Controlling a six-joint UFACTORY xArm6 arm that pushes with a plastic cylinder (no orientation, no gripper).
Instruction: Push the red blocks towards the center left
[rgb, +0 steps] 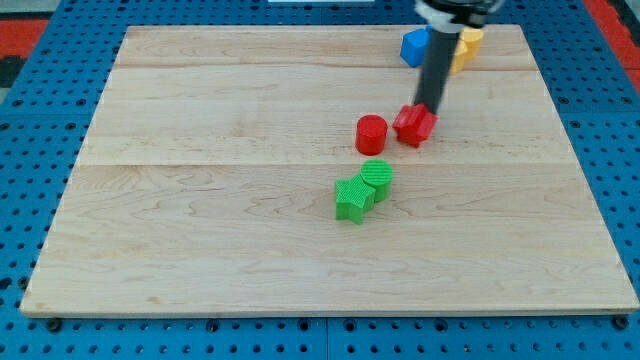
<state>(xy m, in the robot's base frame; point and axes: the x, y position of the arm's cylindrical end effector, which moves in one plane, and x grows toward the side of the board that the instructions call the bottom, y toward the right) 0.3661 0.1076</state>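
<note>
A red cylinder block (371, 134) stands a little right of the board's middle. A red star-like block (414, 125) sits just to its right, with a small gap between them. My tip (427, 108) rests at the top right edge of the red star-like block, touching it. The dark rod rises from there to the view's top.
A green cylinder block (377, 179) and a green star block (352, 199) touch each other just below the red blocks. A blue block (414, 47) and a yellow block (466, 48) sit at the board's top right, partly behind the rod. The wooden board (200, 200) lies on a blue pegboard.
</note>
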